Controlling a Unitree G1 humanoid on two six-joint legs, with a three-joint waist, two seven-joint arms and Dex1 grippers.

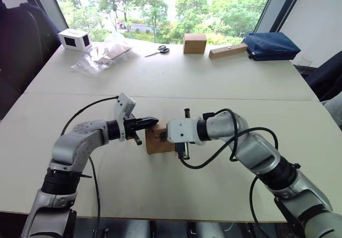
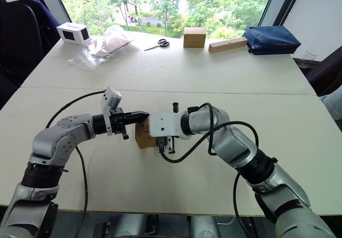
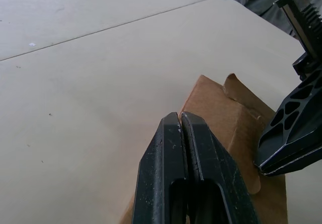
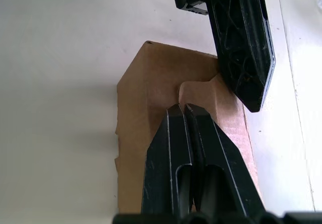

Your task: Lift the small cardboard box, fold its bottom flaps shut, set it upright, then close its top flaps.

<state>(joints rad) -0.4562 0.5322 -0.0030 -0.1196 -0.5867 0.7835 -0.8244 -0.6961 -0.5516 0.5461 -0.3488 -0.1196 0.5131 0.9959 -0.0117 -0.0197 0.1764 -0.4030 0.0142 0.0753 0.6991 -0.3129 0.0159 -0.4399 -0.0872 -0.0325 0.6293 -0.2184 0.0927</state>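
Claws meet mid-frame on the table (image 1: pixel 224 88) at the small cardboard box (image 1: pixel 158 141): left claw (image 1: pixel 151 122) and right claw (image 4: pixel 183 109), both closed, press its top flaps (image 4: pixel 201 90).

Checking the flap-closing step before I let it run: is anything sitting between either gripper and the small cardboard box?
Nothing visible is. The left gripper and right gripper, both with fingers closed, are already at the top flaps of the small cardboard box on the table.
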